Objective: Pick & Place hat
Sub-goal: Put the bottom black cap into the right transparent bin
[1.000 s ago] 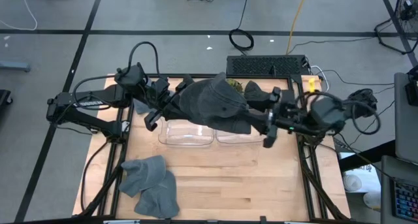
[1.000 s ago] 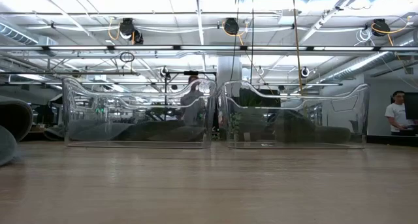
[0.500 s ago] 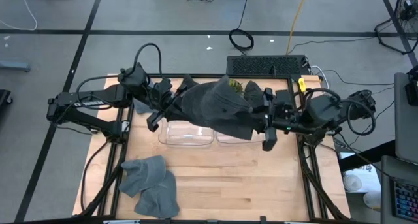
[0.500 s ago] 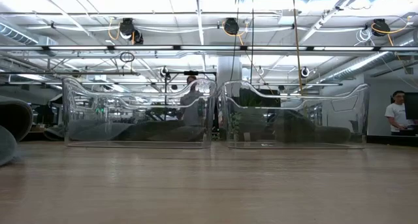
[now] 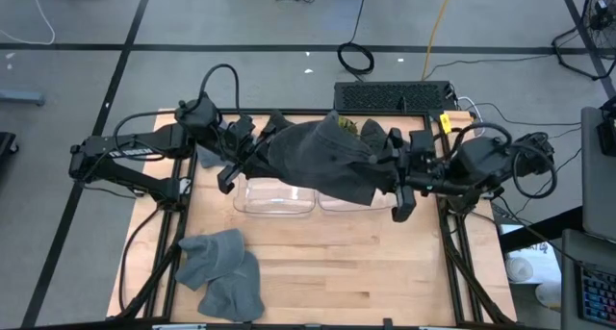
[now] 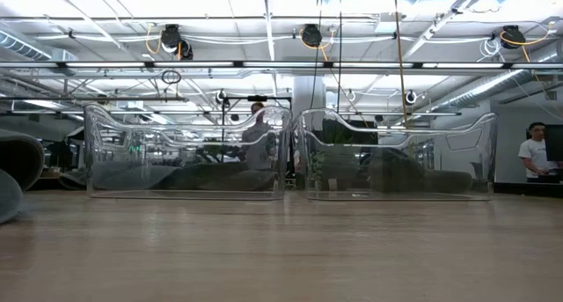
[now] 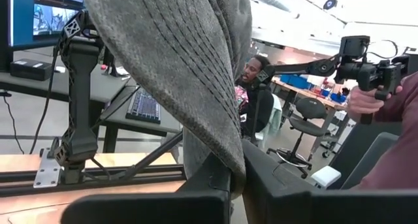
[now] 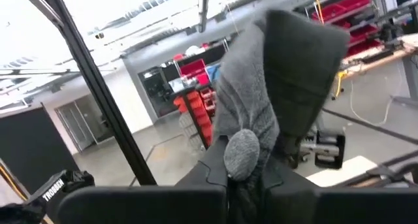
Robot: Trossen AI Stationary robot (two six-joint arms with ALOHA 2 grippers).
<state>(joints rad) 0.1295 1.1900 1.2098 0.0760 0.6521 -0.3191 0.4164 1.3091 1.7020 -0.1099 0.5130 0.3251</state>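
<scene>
Item: grey baseball cap (image 5: 322,159), stretched in the air between both arms above the far half of the wooden surface (image 5: 337,263), hanging over two clear bins

Left pincer (image 5: 252,155): closed on the hat's left edge, at about 10 o'clock of the surface; in its wrist view the stitched brim (image 7: 176,67) is clamped between the fingers

Right pincer (image 5: 390,171): closed on the hat's right edge, at about 2 o'clock; its wrist view shows the hat (image 8: 274,87) and a small rounded bit of its cloth at the fingertips

Under the hat: left clear bin (image 5: 274,195) and right clear bin (image 5: 342,203), side by side, just apart, partly hidden by the cloth; in the low view both (image 6: 185,152) (image 6: 396,152) stand upright with wavy rims

Other goods: second grey hat (image 5: 223,274) lying crumpled at 7 o'clock, well apart from the bins; more dark cloth (image 5: 371,131) at the far edge near 1 o'clock

Open room: bare wood from 4 to 6 o'clock and across the near middle

Surroundings: black mesh-topped box beyond the far edge; a person (image 6: 532,152) stands in the room behind
</scene>
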